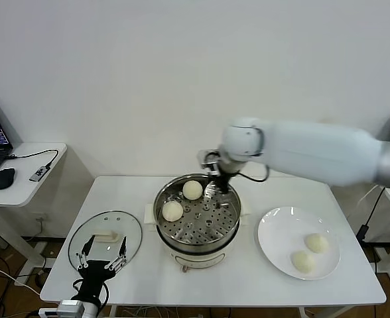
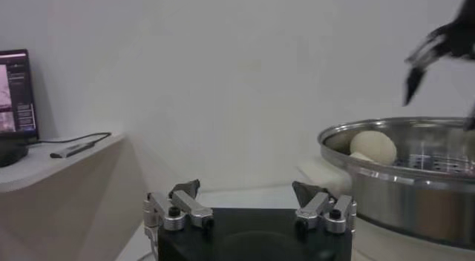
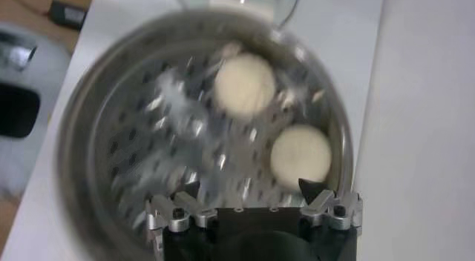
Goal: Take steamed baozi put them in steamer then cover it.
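The steamer point(image 1: 197, 222) is seen at the middle of the white surface point(image 1: 135, 265), and 2 steamed baozi are held on its perforated tray: 1 at the far rim point(image 1: 192, 190) and 1 nearer the robot's left point(image 1: 172, 211), close together. The right hand point(image 1: 219, 186) is positioned over the steamer's far edge, just beside the far bun, with its fingers spread wide and nothing gripped between them. A white plate point(image 1: 274, 232) is placed to the steamer's right, and 2 more baozi are carried on it point(image 1: 316, 243) point(image 1: 304, 262). The cover point(image 1: 105, 240) is laid flat on the surface to the steamer's left. The left hand point(image 1: 102, 257) is found at the cover's near edge, fully open and empty.
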Motion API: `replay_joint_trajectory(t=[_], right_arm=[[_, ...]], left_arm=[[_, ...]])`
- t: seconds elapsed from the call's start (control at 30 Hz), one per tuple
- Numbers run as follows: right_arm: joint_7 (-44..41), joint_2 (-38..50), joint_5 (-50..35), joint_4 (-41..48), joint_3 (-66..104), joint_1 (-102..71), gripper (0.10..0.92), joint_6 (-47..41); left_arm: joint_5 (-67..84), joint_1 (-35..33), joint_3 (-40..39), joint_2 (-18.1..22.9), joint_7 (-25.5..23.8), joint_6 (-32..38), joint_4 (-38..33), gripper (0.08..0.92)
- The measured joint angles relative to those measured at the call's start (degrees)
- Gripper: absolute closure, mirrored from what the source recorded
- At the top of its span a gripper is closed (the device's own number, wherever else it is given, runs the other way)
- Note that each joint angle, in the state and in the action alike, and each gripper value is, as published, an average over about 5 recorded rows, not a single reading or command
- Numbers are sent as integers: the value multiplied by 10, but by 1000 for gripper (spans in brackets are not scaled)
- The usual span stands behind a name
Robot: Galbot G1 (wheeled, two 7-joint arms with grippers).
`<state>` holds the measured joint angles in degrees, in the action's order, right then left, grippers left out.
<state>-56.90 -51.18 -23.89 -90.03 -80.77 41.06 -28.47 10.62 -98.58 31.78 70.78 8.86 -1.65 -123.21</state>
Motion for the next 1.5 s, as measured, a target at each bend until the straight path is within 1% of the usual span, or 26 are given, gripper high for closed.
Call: replay_joint_trajectory(t=[0.2,0.4,0.7,1.03,1.27,1.5], right_arm=[[-29,105,60,-44,2,-5,203,45],[-41,194,122,-69,16,-40,203,84],[-38,280,205,-75,39,-107,203,127],[-21,314,263,-61,140,-253,203,151],[-11,313,278,-44,215,-356,203,156],[-3,302,289,-26,263,-423,203,155]], left_arm=[[-2,-4,1,1,0,0,1,177],[-5,-7,1,4,0,0,-1,177],[-7,-3,-1,10,0,-1,0,177],[-11,-4,-2,10,0,-2,1,177],[-16,-5,-3,13,0,-3,3,177],[-18,-4,-5,18,0,-4,4,177]])
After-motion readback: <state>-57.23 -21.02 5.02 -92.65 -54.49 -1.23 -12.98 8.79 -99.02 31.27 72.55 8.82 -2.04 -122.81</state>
